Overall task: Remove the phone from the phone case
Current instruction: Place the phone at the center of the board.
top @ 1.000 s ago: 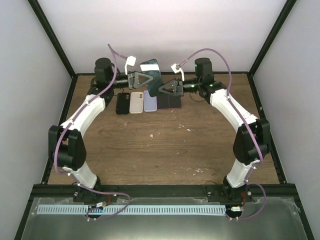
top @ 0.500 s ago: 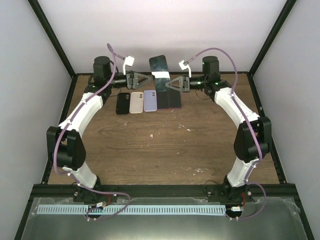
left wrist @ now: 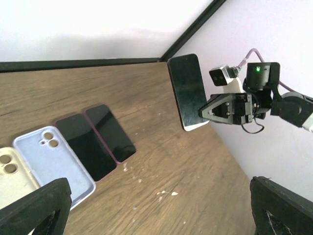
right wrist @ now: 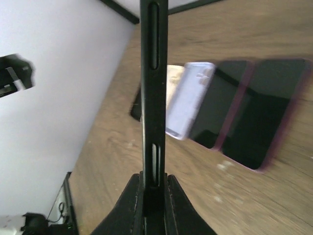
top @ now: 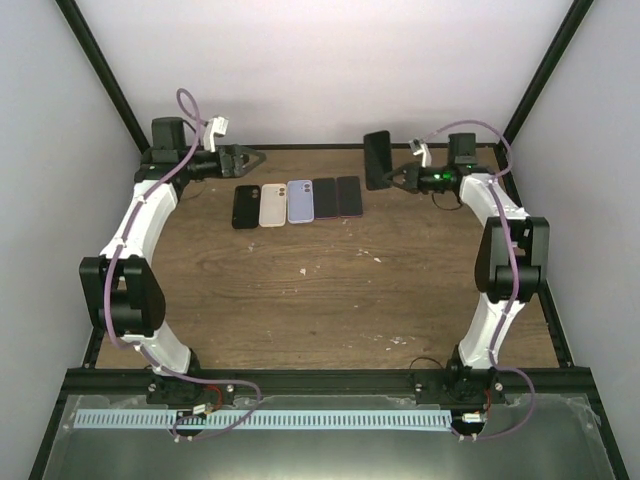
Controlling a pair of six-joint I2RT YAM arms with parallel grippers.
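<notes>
- From above: my right gripper (top: 393, 180) is clamped on the lower part of the phone (top: 377, 158). It holds the phone upright in the air over the far right of the table (top: 330, 300), near the right end of a row lying flat. That row runs black case (top: 245, 207), beige case (top: 272, 205), lavender case (top: 300, 201), then two dark phones (top: 336, 197). My left gripper (top: 250, 159) hangs over the far left corner, well apart from the phone.
- From my left wrist: my left fingers (left wrist: 34, 208) are spread wide with part of the row in view between them. Across the table the phone stands with its dark screen turned this way. A pale strip (left wrist: 195, 127) shows along its lower end; whether that is a case I cannot tell.
- From my right wrist: the phone is seen edge-on, a thin dark bar rising straight up. My right fingers (right wrist: 128, 208) press against both of its faces at the bottom. The row lies blurred on the wood behind it.
</notes>
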